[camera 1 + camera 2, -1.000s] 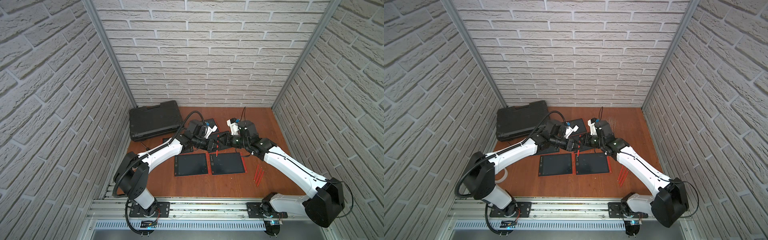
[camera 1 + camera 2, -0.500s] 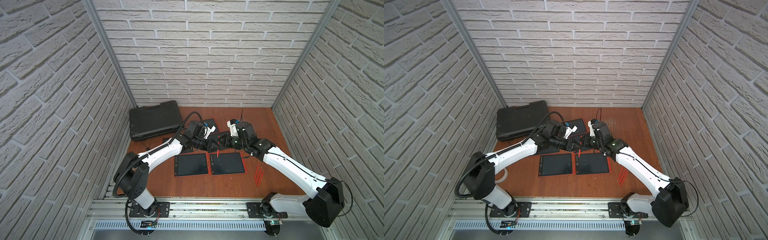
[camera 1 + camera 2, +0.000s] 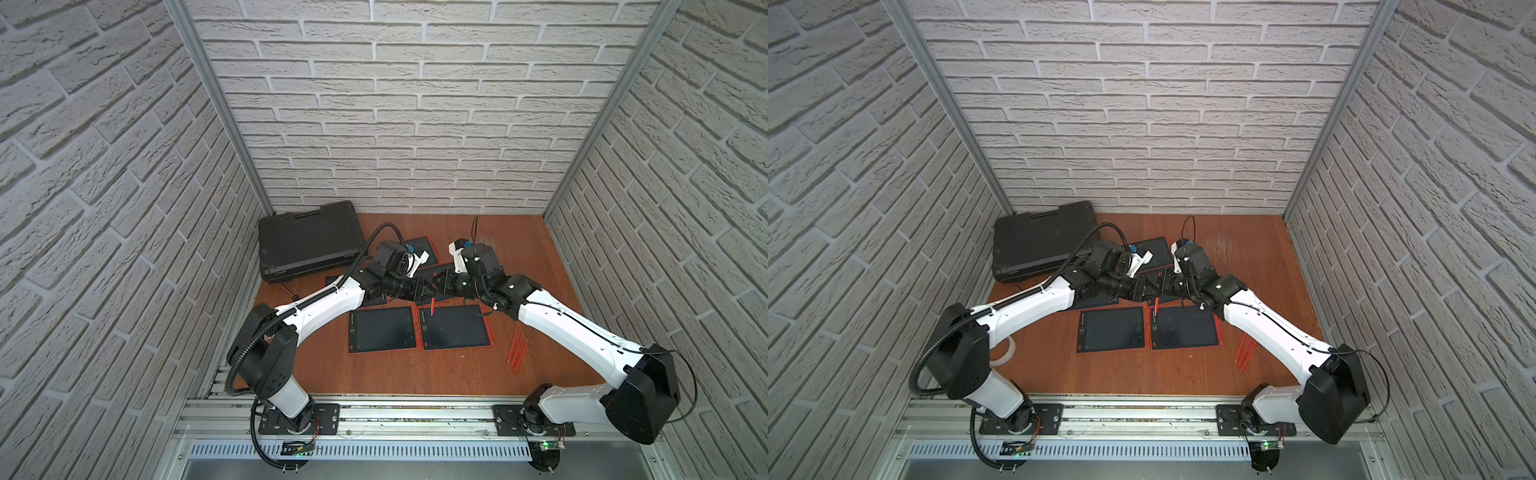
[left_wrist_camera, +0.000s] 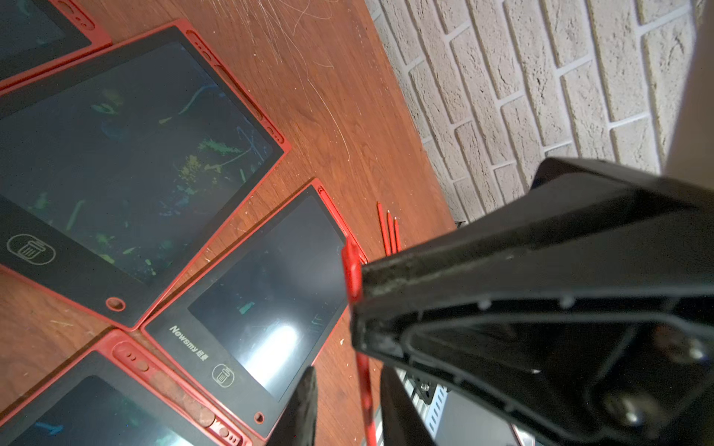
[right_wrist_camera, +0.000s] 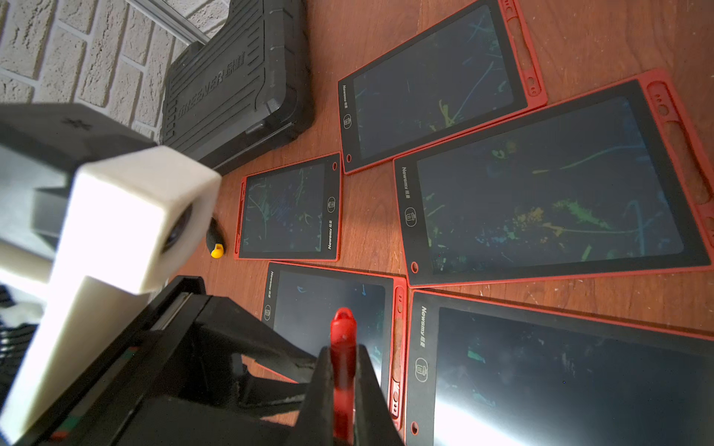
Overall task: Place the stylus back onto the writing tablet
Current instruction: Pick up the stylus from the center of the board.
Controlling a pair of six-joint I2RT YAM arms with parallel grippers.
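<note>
White-shelled arms (image 3: pixel 561 322), black joints (image 3: pixel 642 399), ribbed black cable (image 3: pixel 386 225), cream camera housing (image 5: pixel 127 216).

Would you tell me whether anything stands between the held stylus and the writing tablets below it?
Nothing visible does. The stylus, pinched in the right gripper, hangs above the writing tablet; the open left gripper only flanks it.

I have the left tablet (image 3: pixel 381 330) and right tablet (image 3: pixel 455 328) side by side in the middle of the table (image 3: pixel 415 374) | further tablets (image 3: pixel 424 248) behind them | case (image 3: pixel 309 241) back left by the wall | three spare pens (image 3: pixel 517 349) on the table right of the right tablet | stylus (image 3: pixel 432 305) over its far left corner
</note>
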